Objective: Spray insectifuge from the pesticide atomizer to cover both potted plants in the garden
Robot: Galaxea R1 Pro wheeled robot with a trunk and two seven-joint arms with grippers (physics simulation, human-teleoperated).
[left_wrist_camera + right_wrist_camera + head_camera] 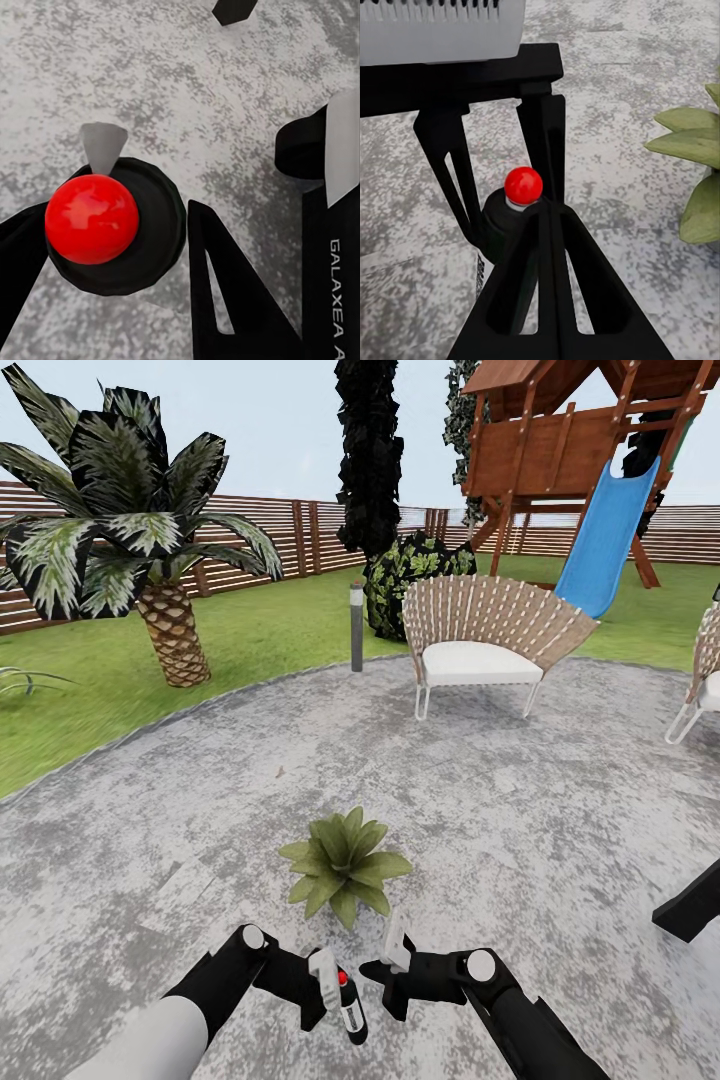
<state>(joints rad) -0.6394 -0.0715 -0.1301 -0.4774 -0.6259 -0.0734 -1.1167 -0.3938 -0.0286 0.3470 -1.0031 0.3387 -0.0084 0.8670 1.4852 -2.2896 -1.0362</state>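
The pesticide atomizer (349, 1005) is a slim dark bottle with a white label and a red ball on its black cap (91, 218). My left gripper (328, 988) is shut on it, holding it over the grey patio just in front of me. The bottle's red top (523, 185) also appears between the left fingers in the right wrist view. Close beside it, my right gripper (392, 952) is shut and holds nothing, its fingers pressed together (549, 225). One potted plant (345, 865), a low olive-green rosette, sits on the paving just beyond both grippers; its leaves (694, 142) also show in the right wrist view.
A grey bollard lamp (357, 625) stands at the patio's far edge. On the patio are a wicker chair (485, 645) and a second chair (705, 680) at the right edge; beyond it are a palm (170, 630), a dark bush (410, 575), a blue slide (605, 540) and the wooden fence (310, 540). Thin leaves (25, 680) poke in over the lawn at left.
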